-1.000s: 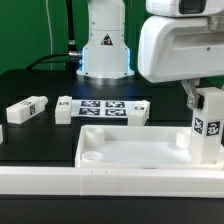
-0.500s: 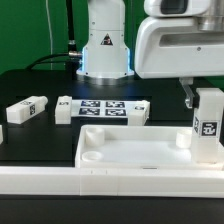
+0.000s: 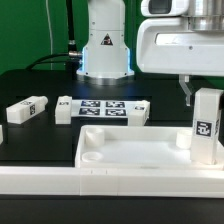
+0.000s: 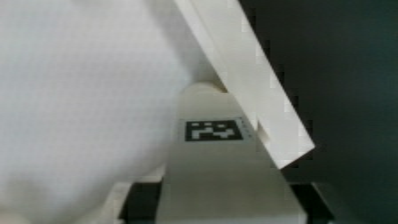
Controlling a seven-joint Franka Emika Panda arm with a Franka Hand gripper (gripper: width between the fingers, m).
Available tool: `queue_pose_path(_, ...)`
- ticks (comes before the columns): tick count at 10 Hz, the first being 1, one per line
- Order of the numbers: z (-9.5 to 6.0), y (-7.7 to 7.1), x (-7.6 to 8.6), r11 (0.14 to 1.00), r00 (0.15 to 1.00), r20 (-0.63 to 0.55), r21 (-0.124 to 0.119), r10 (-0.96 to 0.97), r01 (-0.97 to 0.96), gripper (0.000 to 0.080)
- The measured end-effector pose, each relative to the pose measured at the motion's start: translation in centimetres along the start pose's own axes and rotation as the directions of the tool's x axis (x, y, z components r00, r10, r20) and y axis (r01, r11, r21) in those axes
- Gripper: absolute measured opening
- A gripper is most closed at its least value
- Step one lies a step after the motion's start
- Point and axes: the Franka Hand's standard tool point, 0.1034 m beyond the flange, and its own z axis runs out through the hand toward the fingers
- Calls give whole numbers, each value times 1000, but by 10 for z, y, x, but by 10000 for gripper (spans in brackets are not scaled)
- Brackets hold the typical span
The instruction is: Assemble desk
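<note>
The white tray-like tabletop point(image 3: 130, 152) lies at the front of the table with its rim up. A white block leg point(image 3: 207, 128) with a square tag stands upright at the tabletop's corner on the exterior view's right. My gripper point(image 3: 203, 95) is shut on the top of this leg. In the wrist view the leg point(image 4: 214, 150) runs between my two dark fingers point(image 4: 139, 205), and my gripper point(image 4: 217, 205) is closed on its sides. The tabletop's floor point(image 4: 80, 100) and slanting rim point(image 4: 249, 80) lie beyond it. A second leg point(image 3: 27, 108) lies loose at the exterior view's left.
The marker board point(image 3: 105, 109) lies behind the tabletop, in front of the robot's base point(image 3: 105, 55). A long white rail point(image 3: 90, 182) runs along the front edge. Another white piece point(image 3: 2, 130) pokes in at the exterior view's left edge.
The held leg's tag has shifted a little toward the exterior view's left and the leg has turned at the corner. The grip has closed further.
</note>
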Motion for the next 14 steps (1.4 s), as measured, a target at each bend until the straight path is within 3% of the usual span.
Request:
queue_pose_path(3, 1, -3, -3, 936, 936, 12, 19, 352, -353, 291)
queue_pose_path(5, 1, -3, -1, 915, 915, 21, 30, 403, -403, 291)
queue_pose_path(6, 1, -3, -2, 923, 923, 21, 30, 383, -384, 393)
queue_pose_path(7, 2, -3, -2, 937, 937, 20, 30, 348, -348, 393)
queue_pose_path(8, 2, -3, -2, 953, 954, 20, 28, 300, -300, 531)
queue_pose_path(9, 2, -1, -2, 982, 981, 27, 19, 190, -190, 612)
queue_pose_path(12, 2, -1, 0, 993, 993, 22, 22, -120, 119, 647)
queue_pose_path(14, 1, -3, 2, 942, 942, 20, 18, -336, 336, 649)
